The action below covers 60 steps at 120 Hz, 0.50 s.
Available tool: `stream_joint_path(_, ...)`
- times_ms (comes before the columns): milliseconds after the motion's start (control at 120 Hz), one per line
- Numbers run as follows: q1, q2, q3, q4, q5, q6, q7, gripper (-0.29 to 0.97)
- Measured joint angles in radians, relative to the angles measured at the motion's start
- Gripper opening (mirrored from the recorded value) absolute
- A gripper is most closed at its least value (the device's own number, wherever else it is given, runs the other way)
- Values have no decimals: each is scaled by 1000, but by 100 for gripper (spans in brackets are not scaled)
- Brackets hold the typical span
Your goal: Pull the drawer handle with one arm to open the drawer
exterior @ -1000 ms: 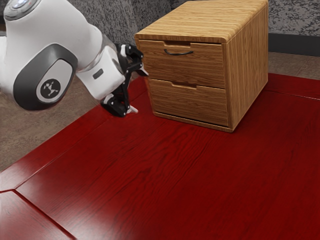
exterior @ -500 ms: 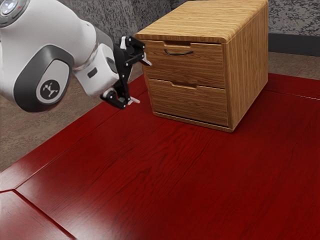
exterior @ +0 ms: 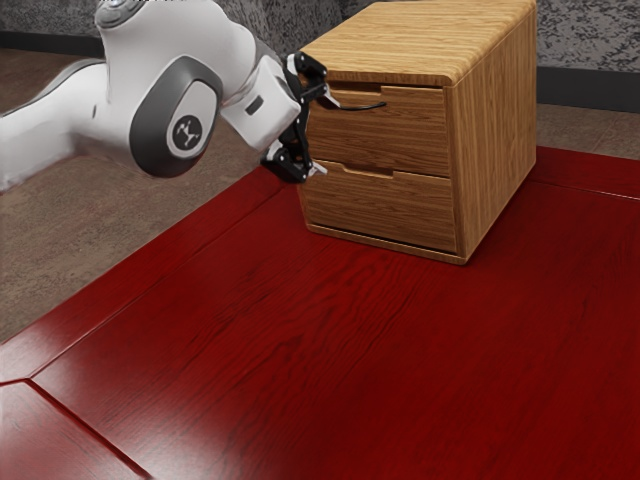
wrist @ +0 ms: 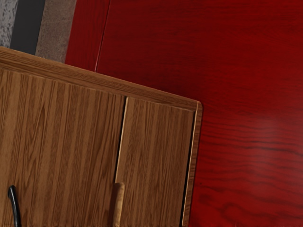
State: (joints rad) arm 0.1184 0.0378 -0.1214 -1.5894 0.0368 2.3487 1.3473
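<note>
Wooden cabinet stands on the red table. Exterior view: the gripper has advanced from beside the cabinet to its front face, fingers wide apart, the upper one just beside the black handle of the flush top drawer. Wrist view: the drawer seam runs close under the hand, with one end of the handle visible.

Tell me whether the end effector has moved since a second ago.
Yes: the end effector moved up and toward the exterior view's right, closing on the cabinet.

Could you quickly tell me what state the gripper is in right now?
Gripper: open, holding nothing, just beside the top drawer's handle.
</note>
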Motion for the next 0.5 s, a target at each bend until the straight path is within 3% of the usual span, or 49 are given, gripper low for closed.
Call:
stream_joint_path(217,43,86,16,75,17,-11,-12,68)
stream_joint_path(500,29,175,20,166,18,-21,-20,68)
